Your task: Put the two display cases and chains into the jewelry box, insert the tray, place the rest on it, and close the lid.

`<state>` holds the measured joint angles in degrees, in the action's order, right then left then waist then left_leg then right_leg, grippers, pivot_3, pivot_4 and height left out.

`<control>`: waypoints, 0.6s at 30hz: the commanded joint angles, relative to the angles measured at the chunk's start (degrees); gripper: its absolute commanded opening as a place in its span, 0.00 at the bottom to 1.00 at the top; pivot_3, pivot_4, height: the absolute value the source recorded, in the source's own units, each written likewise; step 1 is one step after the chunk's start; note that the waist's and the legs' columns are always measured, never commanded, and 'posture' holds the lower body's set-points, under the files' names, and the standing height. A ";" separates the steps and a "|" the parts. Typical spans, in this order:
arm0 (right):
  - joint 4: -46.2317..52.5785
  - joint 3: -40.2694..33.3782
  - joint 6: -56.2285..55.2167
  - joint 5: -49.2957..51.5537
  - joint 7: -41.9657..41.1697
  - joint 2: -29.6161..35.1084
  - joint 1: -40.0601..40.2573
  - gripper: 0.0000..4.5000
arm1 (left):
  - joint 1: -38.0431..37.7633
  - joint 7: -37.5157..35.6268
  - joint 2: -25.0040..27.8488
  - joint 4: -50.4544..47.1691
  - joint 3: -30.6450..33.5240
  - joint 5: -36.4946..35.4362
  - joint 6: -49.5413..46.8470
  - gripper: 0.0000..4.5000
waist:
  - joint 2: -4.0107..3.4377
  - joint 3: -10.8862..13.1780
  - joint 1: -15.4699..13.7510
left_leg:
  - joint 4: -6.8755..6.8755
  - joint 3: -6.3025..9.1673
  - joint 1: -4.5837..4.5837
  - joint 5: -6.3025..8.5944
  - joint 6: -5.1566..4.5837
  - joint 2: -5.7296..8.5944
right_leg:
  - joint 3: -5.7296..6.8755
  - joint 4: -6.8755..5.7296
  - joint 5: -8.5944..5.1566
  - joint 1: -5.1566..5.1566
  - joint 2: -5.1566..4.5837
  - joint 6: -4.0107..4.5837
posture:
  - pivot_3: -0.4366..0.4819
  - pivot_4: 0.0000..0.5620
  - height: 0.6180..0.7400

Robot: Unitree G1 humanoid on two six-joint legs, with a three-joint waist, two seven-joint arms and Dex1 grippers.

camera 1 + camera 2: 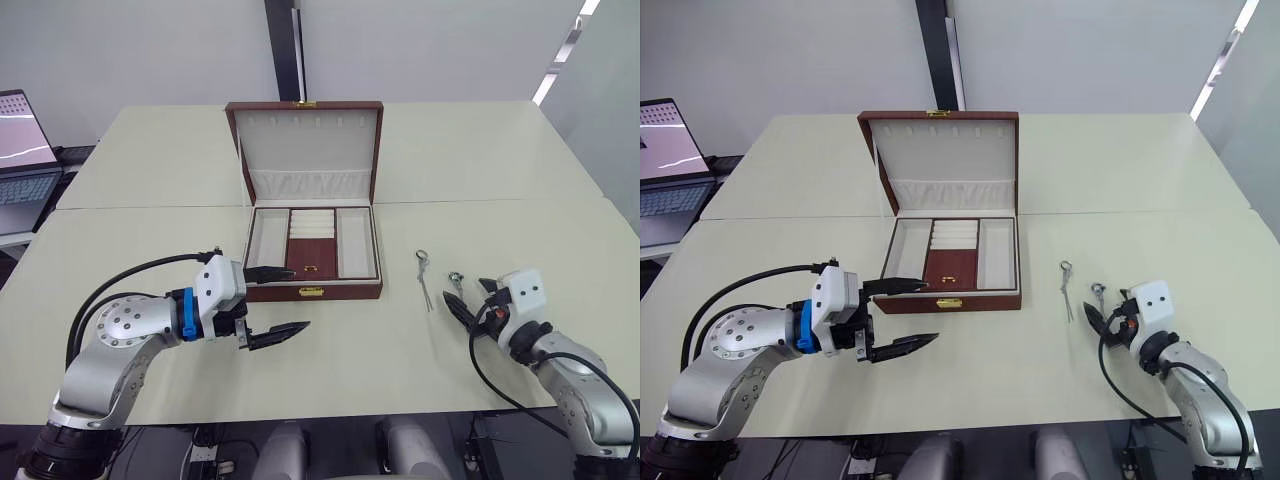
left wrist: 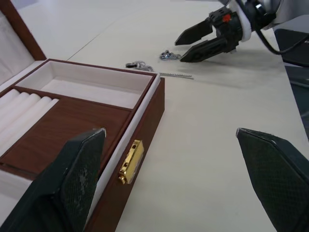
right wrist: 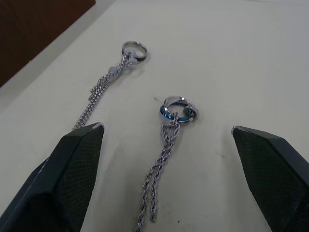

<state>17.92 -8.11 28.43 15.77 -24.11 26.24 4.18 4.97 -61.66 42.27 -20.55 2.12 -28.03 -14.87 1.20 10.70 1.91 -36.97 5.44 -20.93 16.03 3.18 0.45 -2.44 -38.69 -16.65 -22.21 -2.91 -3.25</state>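
On the table [image 1: 400,350], one chain lies between right claw [image 3: 169,179] fingers.

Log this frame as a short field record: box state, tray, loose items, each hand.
jewelry box: on the table, lid open and upright
tray: seated in the box, its compartments look empty
chains: two, lying on the table to the right of the box, each with a ring at one end
left hand: open, empty, at the box's front left corner
right hand: open, empty, the nearer chain between its fingers
display cases: cannot tell
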 commanded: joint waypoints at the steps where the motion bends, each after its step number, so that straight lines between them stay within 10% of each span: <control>1: 0.62 0.96 -0.78 -1.75 1.01 -0.18 -0.17 1.00 | 0.64 -1.10 -0.58 -1.16 -0.84 0.10 2.07 1.00 | 0.00 0.00 -0.01 | 0.00 0.00 0.00 0.00 0.00 0.00 | 0.00 0.00 0.00 0.00 0.00 0.00 | 0.48 0.27 1.00; 9: -0.61 2.76 1.03 -3.77 1.46 -0.38 -0.33 1.00 | 0.61 -1.15 -1.34 -2.08 -1.82 0.02 2.11 1.00 | 0.03 -0.03 0.00 | -0.01 0.01 0.02 0.00 0.00 -0.01 | 0.00 0.00 0.00 0.03 0.01 0.00 | 0.48 0.27 1.00; 18: -1.70 3.82 0.89 -4.81 1.81 -0.32 -1.46 0.49 | 0.61 -0.87 -2.06 -1.60 -2.25 0.36 2.74 1.00 | 0.08 -0.07 0.03 | -0.02 0.02 0.04 0.00 0.00 -0.01 | 0.01 0.00 0.00 0.05 0.02 0.00 | 0.48 0.27 1.00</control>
<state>17.61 -4.41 28.65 12.03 -22.61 25.84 2.60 5.31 -62.56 40.38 -20.59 0.23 -27.66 -13.15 1.28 10.63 1.95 -37.00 5.46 -20.89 16.03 3.18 0.44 -2.43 -38.69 -16.65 -22.16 -2.89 -3.25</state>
